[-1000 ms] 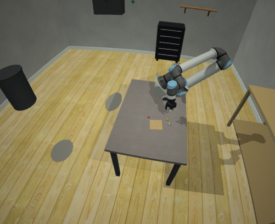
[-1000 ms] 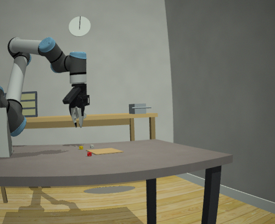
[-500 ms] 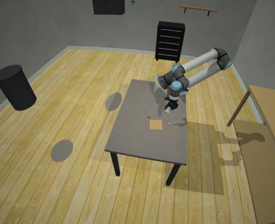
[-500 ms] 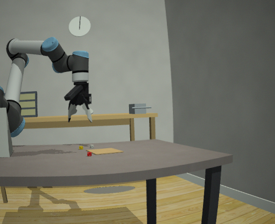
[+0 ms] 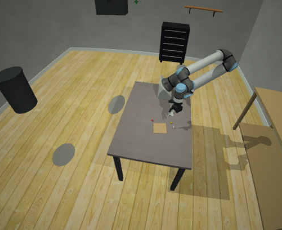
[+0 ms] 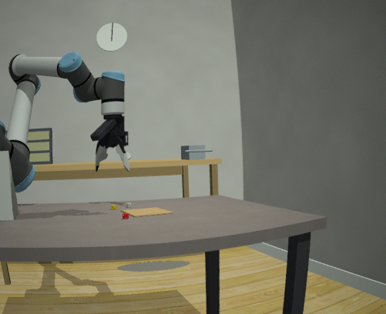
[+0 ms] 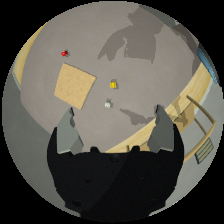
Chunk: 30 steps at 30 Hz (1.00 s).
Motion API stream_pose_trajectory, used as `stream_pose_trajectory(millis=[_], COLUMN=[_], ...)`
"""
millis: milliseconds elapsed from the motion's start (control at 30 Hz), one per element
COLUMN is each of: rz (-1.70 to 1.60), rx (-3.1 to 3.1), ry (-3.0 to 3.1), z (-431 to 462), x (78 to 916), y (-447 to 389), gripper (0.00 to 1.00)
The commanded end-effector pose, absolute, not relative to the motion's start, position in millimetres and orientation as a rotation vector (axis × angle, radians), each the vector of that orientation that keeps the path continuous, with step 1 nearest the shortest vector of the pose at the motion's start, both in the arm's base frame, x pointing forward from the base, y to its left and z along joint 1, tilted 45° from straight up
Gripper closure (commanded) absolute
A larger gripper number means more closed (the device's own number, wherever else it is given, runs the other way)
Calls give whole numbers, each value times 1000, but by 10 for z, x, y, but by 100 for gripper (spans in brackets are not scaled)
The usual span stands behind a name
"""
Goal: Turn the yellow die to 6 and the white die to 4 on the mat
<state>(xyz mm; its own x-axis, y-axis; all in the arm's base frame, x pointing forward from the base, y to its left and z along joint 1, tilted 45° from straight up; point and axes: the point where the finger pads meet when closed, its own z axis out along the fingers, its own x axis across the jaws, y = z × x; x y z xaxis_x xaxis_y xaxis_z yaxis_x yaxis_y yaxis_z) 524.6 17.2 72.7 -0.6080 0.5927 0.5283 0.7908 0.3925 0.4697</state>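
Your end effector hangs wide and unladen above the surface. The yellow die and white die lie off the mat. Likely step: approach; you next choose one, align and descend.

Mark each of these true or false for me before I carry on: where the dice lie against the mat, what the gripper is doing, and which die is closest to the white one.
1. The red die lies off the mat. True.
2. The yellow die is on the mat. False: it lies beside it on the table.
3. The gripper is shut on a die. False: it is open, above the table, holding nothing.
4. The white die is nearer the yellow die than the red one. True.
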Motion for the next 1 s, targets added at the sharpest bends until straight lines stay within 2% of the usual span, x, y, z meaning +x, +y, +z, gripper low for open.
stream_pose_trajectory(millis=[0, 967], rz=[-1042, -1196], rx=[-1164, -320], ry=[-2424, -2880], z=[727, 534], x=[5268, 5272], y=[161, 264], gripper=[0, 0])
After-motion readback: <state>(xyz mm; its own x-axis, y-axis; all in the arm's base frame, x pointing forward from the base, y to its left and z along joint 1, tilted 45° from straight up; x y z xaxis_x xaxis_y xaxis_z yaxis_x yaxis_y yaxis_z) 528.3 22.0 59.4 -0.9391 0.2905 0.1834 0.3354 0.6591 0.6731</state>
